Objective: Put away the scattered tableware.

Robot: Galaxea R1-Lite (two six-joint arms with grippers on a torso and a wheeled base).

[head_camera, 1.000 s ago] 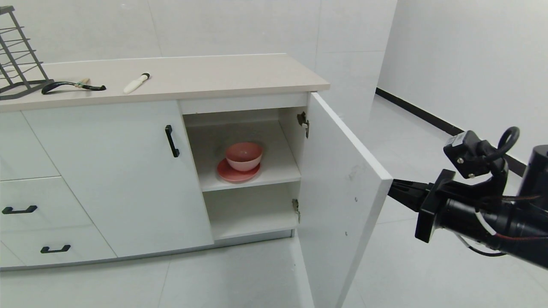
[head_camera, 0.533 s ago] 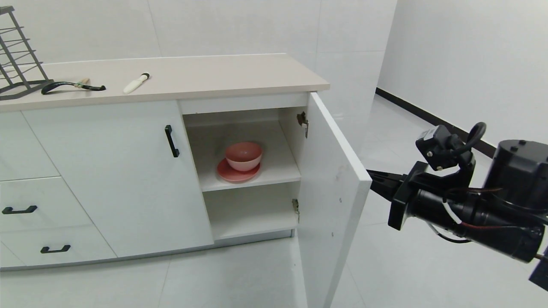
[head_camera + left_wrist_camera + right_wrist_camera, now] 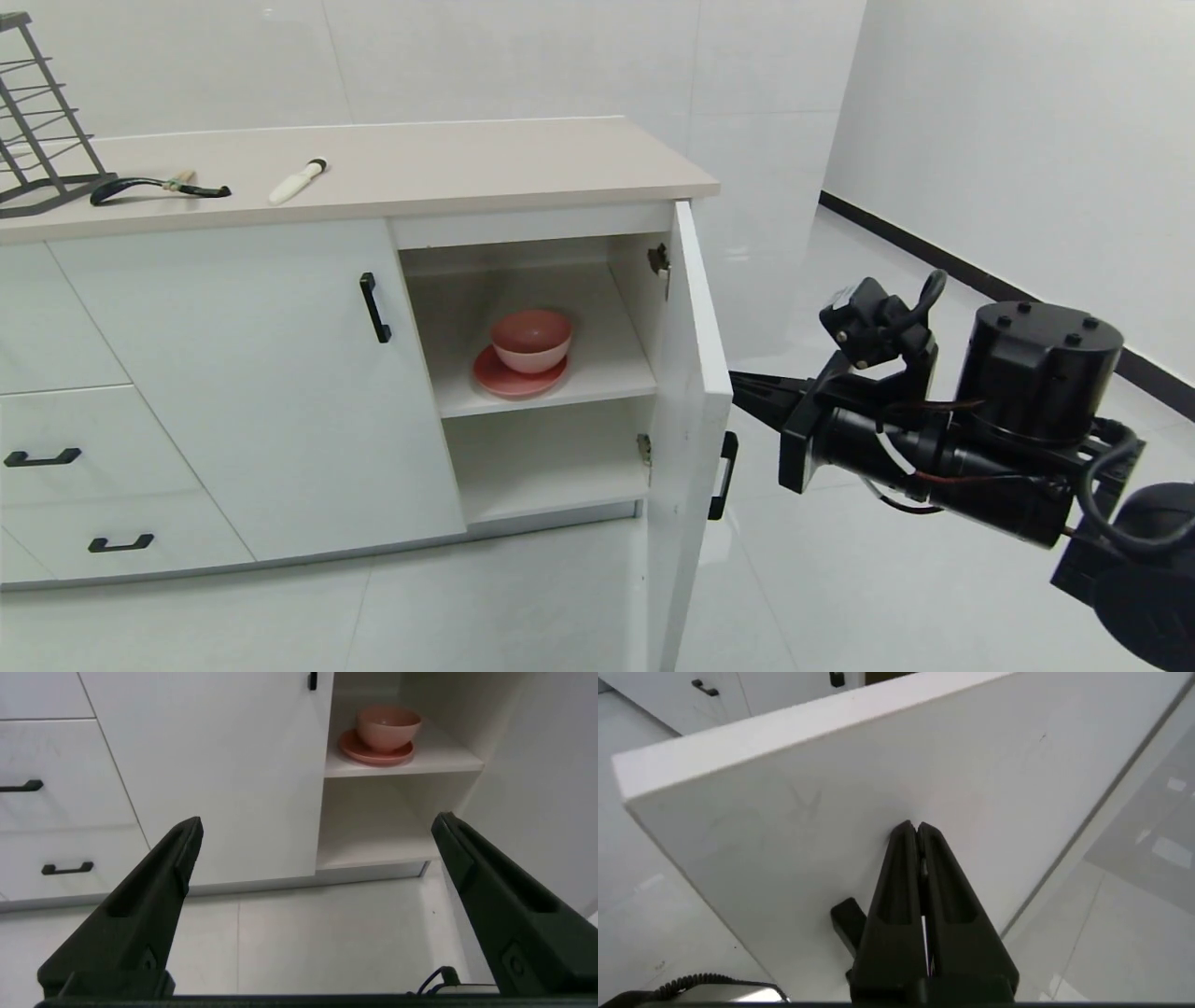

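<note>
open cabinet (image 3: 644, 308) holds a pink bowl (image 3: 531, 340) sitting on a pink plate (image 3: 504, 381) on its upper shelf. right gripper (image 3: 918, 833), fingers pressed together, tips against the outer face of the door (image 3: 686, 392); left gripper (image 3: 318, 826) fingers spread wide. the door has swung further shut than before

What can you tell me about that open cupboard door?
The cupboard door is a plain white flat panel, seemingly laminated board, hung on two metal hinges. It stands swung out, nearly edge-on in the head view. A black bar handle sits on its outer face, below where the shut right gripper's tip touches.
</note>
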